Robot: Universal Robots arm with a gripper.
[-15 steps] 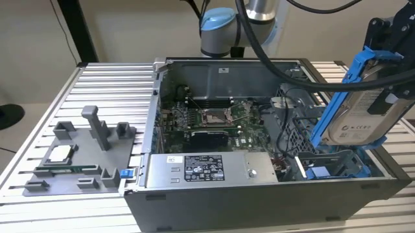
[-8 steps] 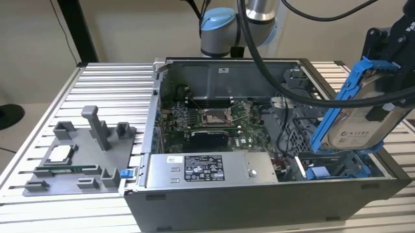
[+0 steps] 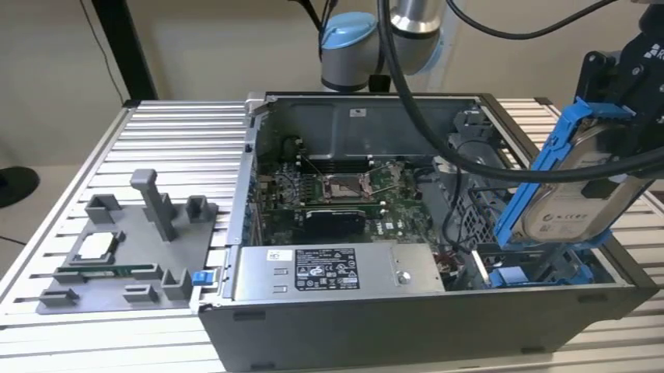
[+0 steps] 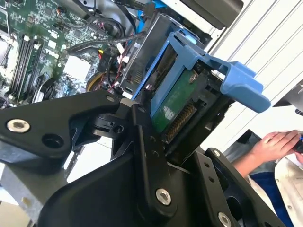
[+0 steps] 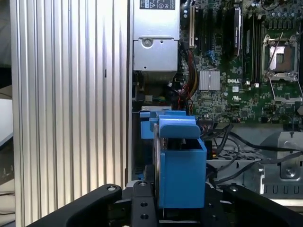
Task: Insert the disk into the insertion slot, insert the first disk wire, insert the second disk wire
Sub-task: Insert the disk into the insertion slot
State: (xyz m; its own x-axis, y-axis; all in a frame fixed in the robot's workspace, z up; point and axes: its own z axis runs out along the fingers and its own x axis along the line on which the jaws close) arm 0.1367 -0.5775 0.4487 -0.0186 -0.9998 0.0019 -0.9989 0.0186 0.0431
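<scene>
End effector (image 3: 614, 132): closed on the disk, gripping its blue frame near the upper end.
Disk (image 3: 565, 206): in the air at the exterior view's right end of the computer case (image 3: 415, 334); its lower end is just above the insertion slot (image 3: 539, 270) and not seated.
Long axis: steep and tilted off vertical, with the top leaning to the exterior view's right and the bottom aimed at the blue rails.
Facing: the white label is toward the exterior camera. In the second wrist view the green board and connector row (image 4: 180, 122) sit at the end effector's end.
Risk 1: the lower corner could jam on a rail or the cage lip, because of the tilt.
Risk 2: loose black wires (image 3: 456, 210) beside the bay could be pinched under the frame.
Risk 3: the frame could twist in the grip if it binds.
Surround: the case stands on the ribbed bench (image 3: 176, 132), and a person's hand (image 4: 274, 142) is well apart.
</scene>
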